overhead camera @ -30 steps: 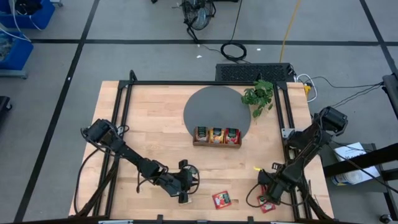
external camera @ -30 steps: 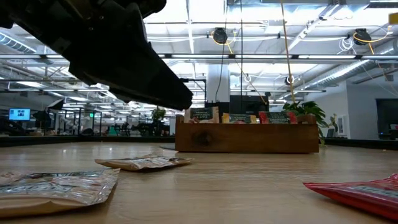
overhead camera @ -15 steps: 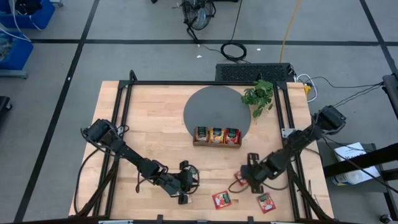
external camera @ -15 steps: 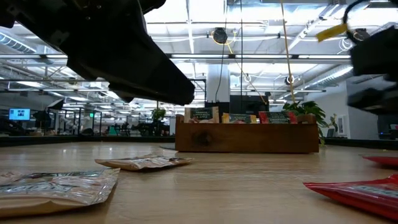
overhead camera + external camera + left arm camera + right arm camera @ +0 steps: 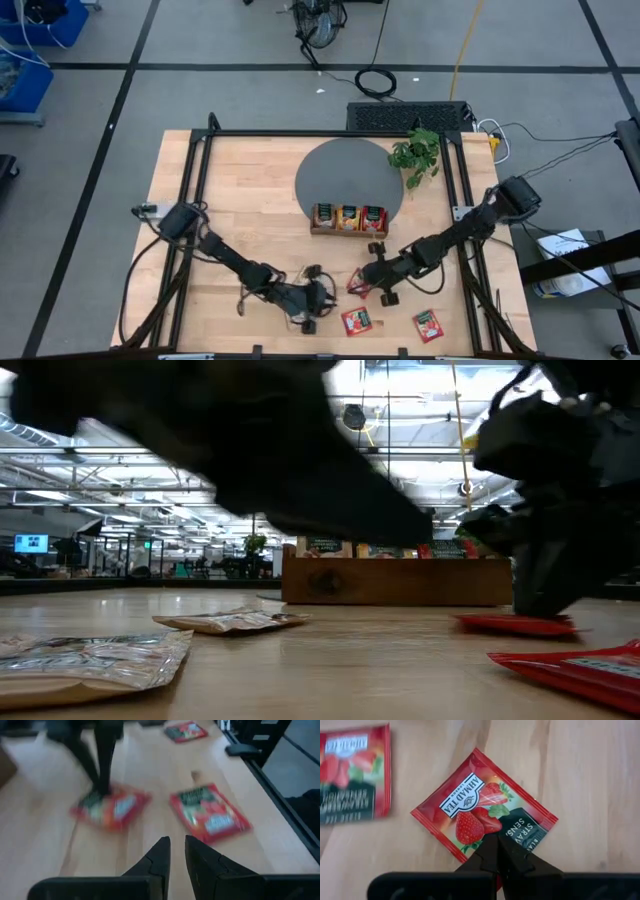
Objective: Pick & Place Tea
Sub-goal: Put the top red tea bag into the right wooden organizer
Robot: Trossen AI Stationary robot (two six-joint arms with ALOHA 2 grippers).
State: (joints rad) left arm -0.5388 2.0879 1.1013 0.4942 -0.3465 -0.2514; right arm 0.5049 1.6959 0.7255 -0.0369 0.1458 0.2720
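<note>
Three red tea sachets lie flat near the table's near edge: one (image 5: 357, 283) under my right gripper (image 5: 372, 276), one (image 5: 357, 321) nearer, one (image 5: 428, 325) to the right. Two beige sachets (image 5: 230, 621) (image 5: 90, 660) show in the low view. More sachets stand in the wooden tray (image 5: 348, 230). My right gripper (image 5: 497, 841) is shut, pointing down. My left gripper (image 5: 315, 299) hovers left of the red sachets, and in its wrist view its fingers (image 5: 176, 840) stand a narrow gap apart and hold nothing. My right gripper has its shut fingertips (image 5: 490, 847) on one corner of the red strawberry sachet (image 5: 515, 827), coming from above. The sachet lies flat on the table (image 5: 515, 625). The fingers hide that corner, so I cannot tell whether they press on it or pinch it.
The tray sits at the near rim of a grey round mat (image 5: 335, 165), with a small plant (image 5: 415, 152) at the far right. A black frame rails the table's edges (image 5: 200, 200). Bare wood lies between the tray and the red sachets.
My right gripper has swept from the table's near right corner toward the left and slightly away from the near edge. A red sachet has moved along with it, staying flat. My left gripper has shifted right, toward the red sachets.
</note>
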